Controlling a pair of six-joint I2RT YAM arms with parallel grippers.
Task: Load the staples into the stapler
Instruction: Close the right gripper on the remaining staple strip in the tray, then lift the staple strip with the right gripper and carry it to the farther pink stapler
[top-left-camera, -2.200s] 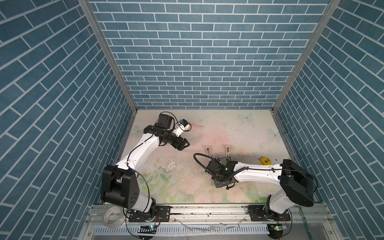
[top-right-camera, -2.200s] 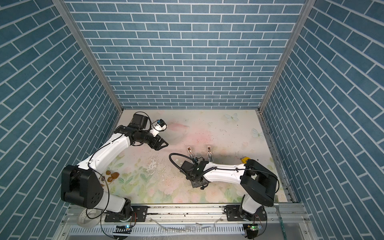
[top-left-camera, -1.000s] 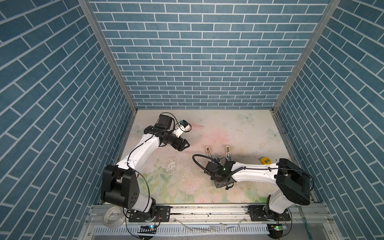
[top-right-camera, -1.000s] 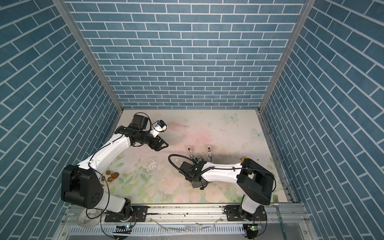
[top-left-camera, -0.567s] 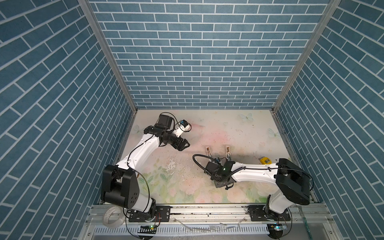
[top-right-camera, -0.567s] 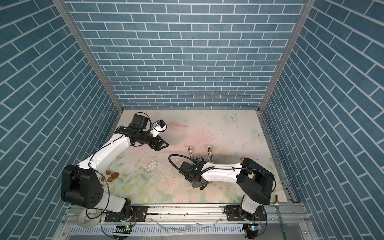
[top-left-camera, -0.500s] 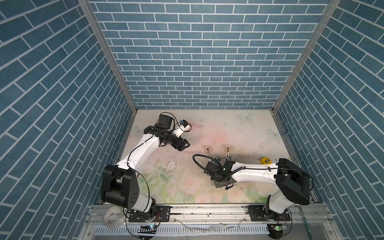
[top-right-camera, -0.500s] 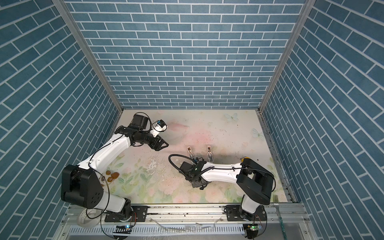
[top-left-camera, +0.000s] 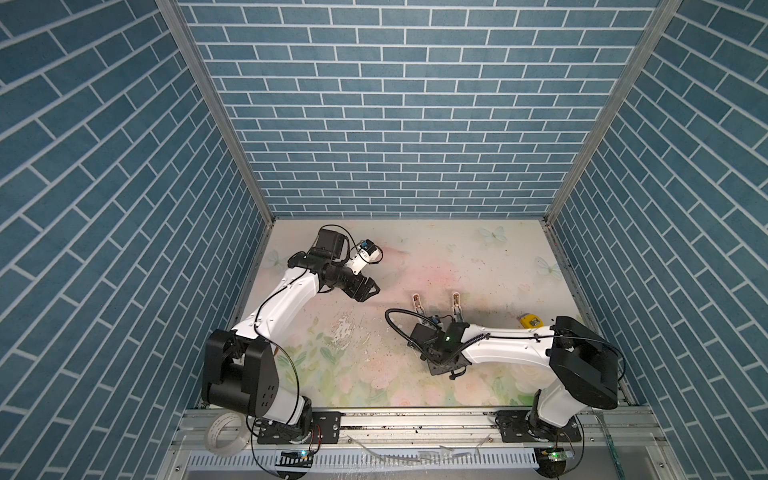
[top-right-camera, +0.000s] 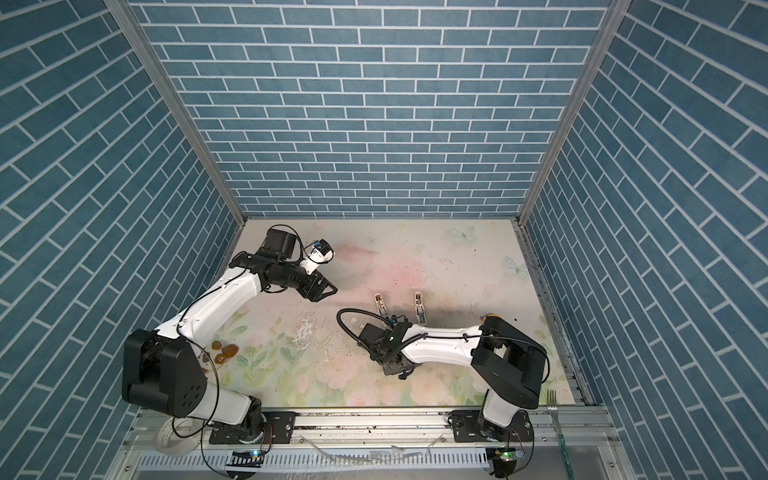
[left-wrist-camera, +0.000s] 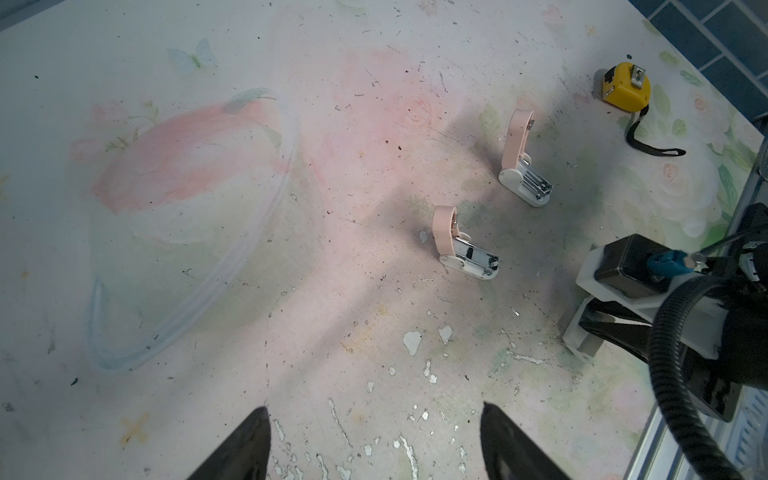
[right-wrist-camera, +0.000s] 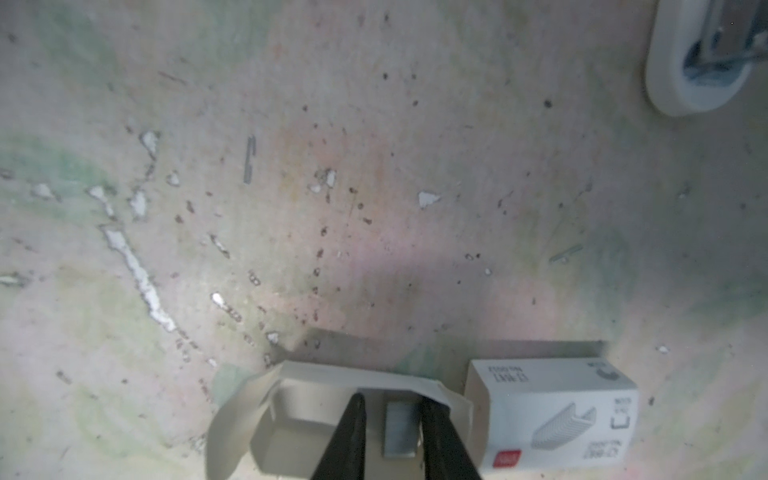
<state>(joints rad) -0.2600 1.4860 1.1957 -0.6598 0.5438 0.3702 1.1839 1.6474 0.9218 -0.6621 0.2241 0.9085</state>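
Step in hand, as I'm reading it: picking a strip of staples (right-wrist-camera: 401, 428) out of the white cardboard tray (right-wrist-camera: 332, 376). The right gripper (right-wrist-camera: 390, 399) is reaching down into the tray, jaws standing narrowly apart astride the strip. A sliver of gap is showing on one side, so they are not clamping it yet. The strip is lying flat on the tray floor, and the tray is sitting on the tabletop (right-wrist-camera: 374, 166) just beside the white sleeve (right-wrist-camera: 552, 411) with the red mark.

Doing it well: I'd be centring the jaws so both sides meet the strip's long edges together. I'd be closing gently, since a strip likely skews or breaks easily, and keeping the tips off the tray's crumpled wall. Then lifting straight up. Risk: the light tray riding up with the strip.

Pose: in both top views the right arm is stretching low from its base toward the middle of the tabletop, wrist pitching down and hiding the tray from above. The left gripper (left-wrist-camera: 374, 440) is hovering over bare tabletop with jaws wide apart, holding nothing, its arm bending at the elbow. Two pink staplers are standing flipped open near the right wrist, the near stapler (left-wrist-camera: 463, 249) and the far stapler (left-wrist-camera: 523, 166). Can't tell which one is getting loaded.
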